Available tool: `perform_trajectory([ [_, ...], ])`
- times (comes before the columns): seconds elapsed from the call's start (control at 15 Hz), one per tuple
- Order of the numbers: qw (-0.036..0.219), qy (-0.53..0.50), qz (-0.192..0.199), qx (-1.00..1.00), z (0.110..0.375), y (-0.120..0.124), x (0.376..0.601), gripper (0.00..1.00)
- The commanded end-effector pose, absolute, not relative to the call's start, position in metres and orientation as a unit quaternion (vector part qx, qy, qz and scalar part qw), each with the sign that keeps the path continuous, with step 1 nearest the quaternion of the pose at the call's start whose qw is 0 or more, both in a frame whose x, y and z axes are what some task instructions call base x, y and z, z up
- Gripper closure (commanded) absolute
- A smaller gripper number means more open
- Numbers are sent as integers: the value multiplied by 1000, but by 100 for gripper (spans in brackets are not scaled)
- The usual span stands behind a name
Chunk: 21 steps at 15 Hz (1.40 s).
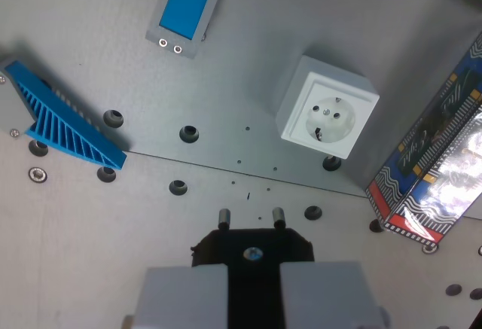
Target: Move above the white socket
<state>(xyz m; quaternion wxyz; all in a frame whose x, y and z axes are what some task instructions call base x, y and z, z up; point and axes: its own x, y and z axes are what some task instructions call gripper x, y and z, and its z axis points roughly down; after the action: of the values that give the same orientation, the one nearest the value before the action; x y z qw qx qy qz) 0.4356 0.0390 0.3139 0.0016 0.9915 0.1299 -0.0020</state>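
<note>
grey metal table (90,254) with screw holes and a seam across it. blue ribbed wedge (68,122) at the wrist view's left. blue-and-grey bracket (186,9) at top. patterned box (437,156) at right edge, glossy film.

The desk (113,50) looks like matt grey metal, smooth and dotted with bolt holes. The socket (327,107) is smooth white plastic with a slight sheen. The ribbed wedge (68,122) is matt blue plastic. The box (440,167) looks like printed card under glossy, reflective film. The end effector (251,272) shows matt grey fingers (184,299) holding a black plastic plug (252,246) with shiny metal pins.
</note>
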Motion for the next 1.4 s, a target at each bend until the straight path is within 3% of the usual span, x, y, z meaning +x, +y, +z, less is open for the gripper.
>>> perform_trajectory([
  [0.07,2,130,-2,992,314,39,436,100],
  [0.8,1,115,2,993,309,37,435,100],
  [1.4,3,79,32,996,285,28,430,100],
])
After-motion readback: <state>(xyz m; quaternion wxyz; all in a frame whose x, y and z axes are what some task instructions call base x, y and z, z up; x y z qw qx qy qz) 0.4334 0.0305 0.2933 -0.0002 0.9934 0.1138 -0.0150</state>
